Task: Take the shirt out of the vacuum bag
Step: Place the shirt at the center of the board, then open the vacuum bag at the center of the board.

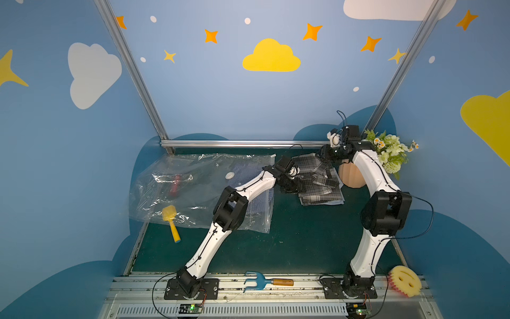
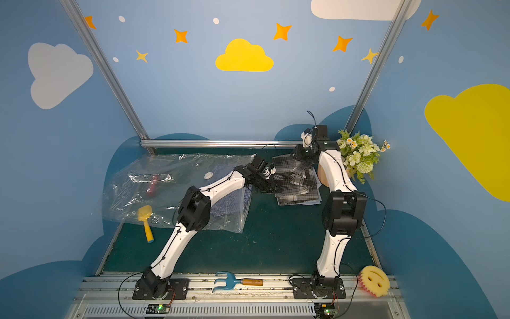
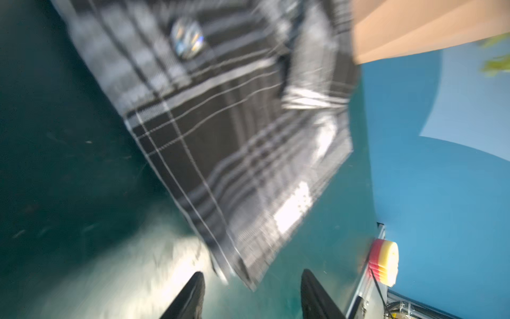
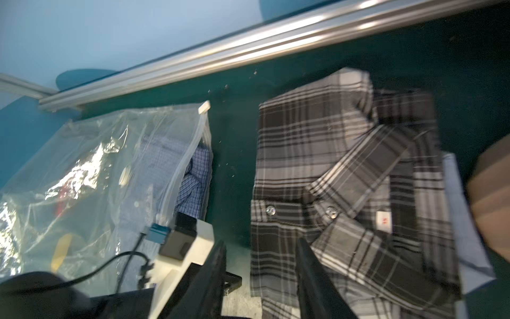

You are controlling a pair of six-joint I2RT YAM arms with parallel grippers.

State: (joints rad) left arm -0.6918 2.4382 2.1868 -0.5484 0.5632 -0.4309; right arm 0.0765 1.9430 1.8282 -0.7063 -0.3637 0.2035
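Vacuum bag (image 1: pixel 193 190): clear, crinkled, flat on worktop (image 1: pixel 303 243), white valve (image 1: pixel 230 175) upward.
Plaid shirt (image 1: pixel 320 182): black-grey, folded, outside the bag, just beside its mouth.
Left end effector (image 3: pixel 252 292): fingers apart.
Right end effector (image 4: pixel 262 276): fingers apart, over shirt.

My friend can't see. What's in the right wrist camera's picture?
A black-and-white plaid shirt lies loosely folded on the green table, outside the clear vacuum bag beside it. Blue checked cloth pokes from the bag's open edge. The right gripper hangs open over the shirt's edge, holding nothing.
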